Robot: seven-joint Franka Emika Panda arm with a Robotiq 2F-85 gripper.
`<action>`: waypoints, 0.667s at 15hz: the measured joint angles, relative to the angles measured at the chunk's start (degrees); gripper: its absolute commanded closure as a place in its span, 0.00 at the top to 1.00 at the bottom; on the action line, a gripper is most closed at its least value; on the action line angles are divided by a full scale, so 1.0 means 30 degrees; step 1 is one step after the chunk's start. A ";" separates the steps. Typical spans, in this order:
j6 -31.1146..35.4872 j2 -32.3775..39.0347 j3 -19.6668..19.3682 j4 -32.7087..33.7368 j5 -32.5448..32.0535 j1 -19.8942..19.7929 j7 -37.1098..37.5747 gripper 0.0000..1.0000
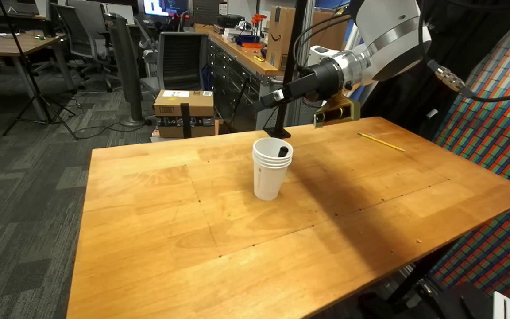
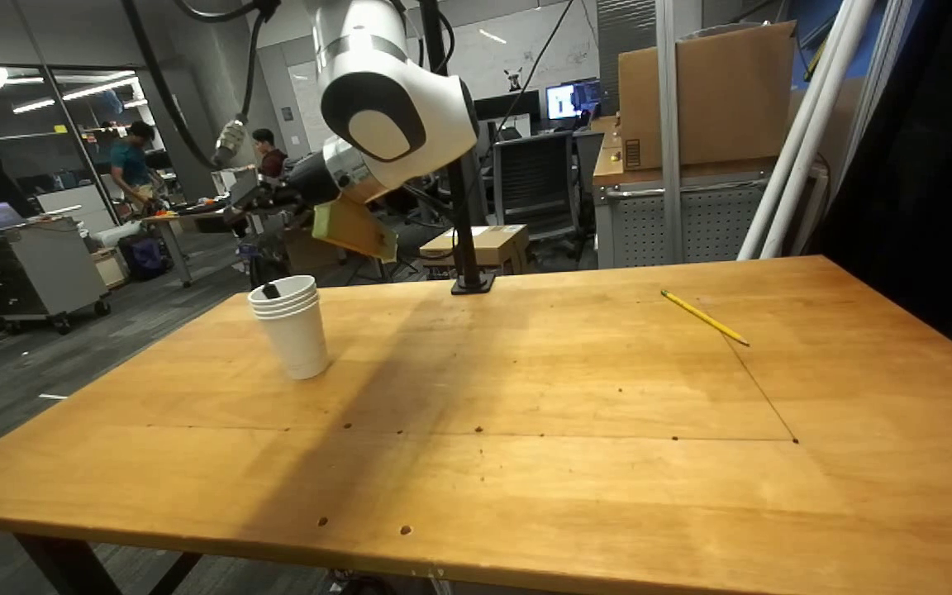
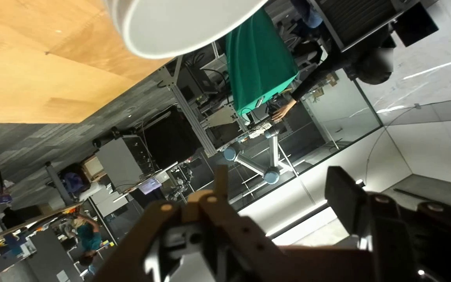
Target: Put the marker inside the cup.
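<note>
The white cup (image 1: 266, 181) stands upright on the table, with several rims stacked; it also shows in an exterior view (image 2: 298, 343) and at the top of the wrist view (image 3: 129, 29). The black end of the marker (image 1: 283, 151) shows inside the cup's mouth, leaning on the inner wall; it also shows in an exterior view (image 2: 270, 291). The rest of the marker is hidden in the cup. My gripper (image 3: 278, 176) has its fingers wide apart with nothing between them. It is above and apart from the cup, tilted nearly level, in both exterior views (image 1: 267, 101) (image 2: 240, 207).
A yellow pencil (image 1: 381, 141) lies on the wooden table (image 1: 171, 248), also seen in an exterior view (image 2: 703, 316). A black post (image 1: 277, 132) stands at the table's edge behind the cup. Cardboard boxes (image 1: 184, 108) stand beyond that edge.
</note>
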 measured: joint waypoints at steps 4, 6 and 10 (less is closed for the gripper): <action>-0.0313 0.0083 -0.0008 0.0076 0.0000 -0.0187 -0.0230 1.00; -0.0397 0.0083 -0.0027 0.0091 0.0000 -0.0262 -0.0269 1.00; 0.0118 -0.0305 -0.0390 0.0201 -0.0530 -0.0418 -0.0044 1.00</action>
